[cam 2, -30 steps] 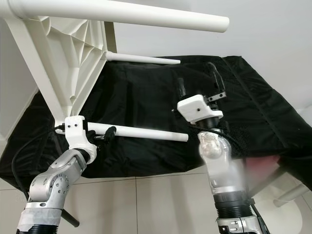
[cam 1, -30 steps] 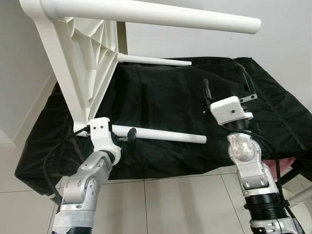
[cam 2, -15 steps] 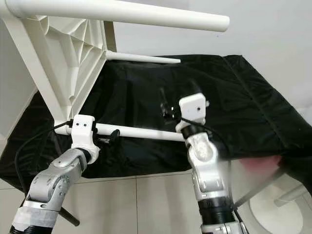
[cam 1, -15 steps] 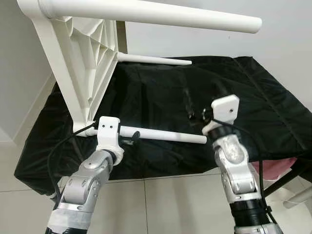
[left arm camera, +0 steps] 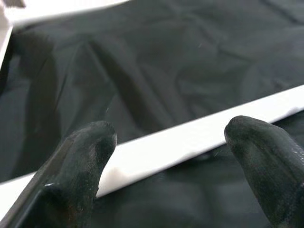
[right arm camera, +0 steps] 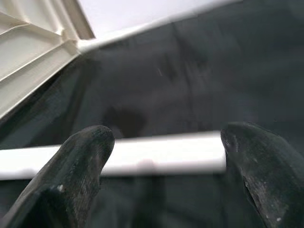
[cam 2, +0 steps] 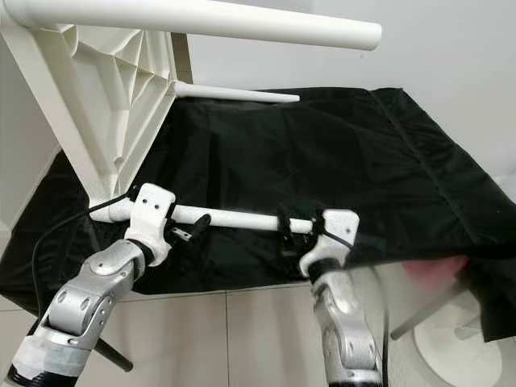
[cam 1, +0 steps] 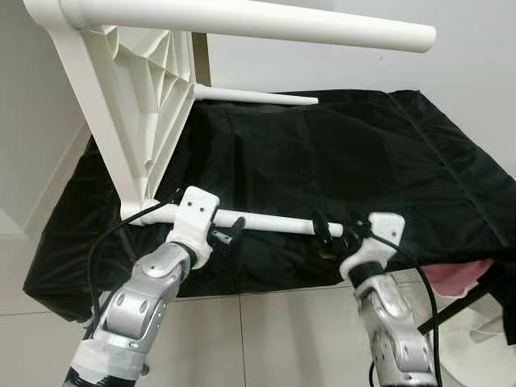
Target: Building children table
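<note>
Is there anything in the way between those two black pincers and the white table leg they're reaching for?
Nothing visible. The right pincer sits at the free end of the white leg with its fingers open around it, and the left pincer is open by the same leg nearer the tabletop. Only black cloth lies behind.

glossy white plastic table [cam 1: 133, 97], black cloth [cam 1: 363, 153]
</note>
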`<state>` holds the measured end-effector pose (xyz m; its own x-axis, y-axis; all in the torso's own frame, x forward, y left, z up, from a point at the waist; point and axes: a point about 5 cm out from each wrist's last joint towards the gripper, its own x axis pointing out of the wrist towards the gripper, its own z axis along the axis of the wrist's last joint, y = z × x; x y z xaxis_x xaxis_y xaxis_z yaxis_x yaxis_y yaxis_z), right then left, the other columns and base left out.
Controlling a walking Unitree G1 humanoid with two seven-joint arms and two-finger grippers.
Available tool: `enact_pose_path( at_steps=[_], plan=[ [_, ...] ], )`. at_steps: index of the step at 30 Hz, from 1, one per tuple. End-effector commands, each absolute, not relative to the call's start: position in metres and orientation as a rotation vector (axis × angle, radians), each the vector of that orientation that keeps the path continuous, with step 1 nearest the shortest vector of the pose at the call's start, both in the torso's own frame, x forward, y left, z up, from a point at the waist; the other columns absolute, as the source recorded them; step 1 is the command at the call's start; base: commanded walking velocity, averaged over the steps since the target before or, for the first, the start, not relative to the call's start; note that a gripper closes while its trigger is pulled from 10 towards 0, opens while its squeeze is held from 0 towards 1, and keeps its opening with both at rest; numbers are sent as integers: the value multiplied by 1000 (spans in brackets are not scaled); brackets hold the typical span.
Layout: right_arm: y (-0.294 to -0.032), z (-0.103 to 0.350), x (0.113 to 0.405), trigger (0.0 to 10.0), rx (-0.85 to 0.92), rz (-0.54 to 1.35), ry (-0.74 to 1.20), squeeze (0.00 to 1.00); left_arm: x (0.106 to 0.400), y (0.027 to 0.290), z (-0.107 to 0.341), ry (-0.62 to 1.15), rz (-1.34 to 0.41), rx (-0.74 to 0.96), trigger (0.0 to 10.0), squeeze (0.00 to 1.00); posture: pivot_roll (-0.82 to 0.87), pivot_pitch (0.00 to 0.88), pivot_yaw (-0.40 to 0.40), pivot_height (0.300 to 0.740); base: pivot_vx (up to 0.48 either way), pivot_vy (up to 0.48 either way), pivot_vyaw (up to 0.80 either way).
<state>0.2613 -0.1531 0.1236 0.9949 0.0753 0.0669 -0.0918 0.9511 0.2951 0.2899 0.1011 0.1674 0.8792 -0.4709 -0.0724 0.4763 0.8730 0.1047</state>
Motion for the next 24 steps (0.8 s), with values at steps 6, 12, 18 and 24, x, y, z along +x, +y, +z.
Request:
enact_pose_path(
  at_steps=[6,12,18,24],
  plan=[
    [-146,112,259,10000,479,90,24,0,292,92,179,-20,-570,145,10000,0,-25,48,29,740,0,0,0],
    [-149,110,267,10000,568,72,48,0,295,95,182,-29,-559,148,10000,0,-25,50,36,740,0,0,0],
    [-151,111,280,10000,644,70,63,0,295,96,182,-35,-541,151,10000,0,-18,48,34,740,0,0,0],
    [-153,110,291,10000,704,71,76,0,295,97,182,-38,-529,153,10000,0,-8,46,34,740,0,0,0]
  ],
)
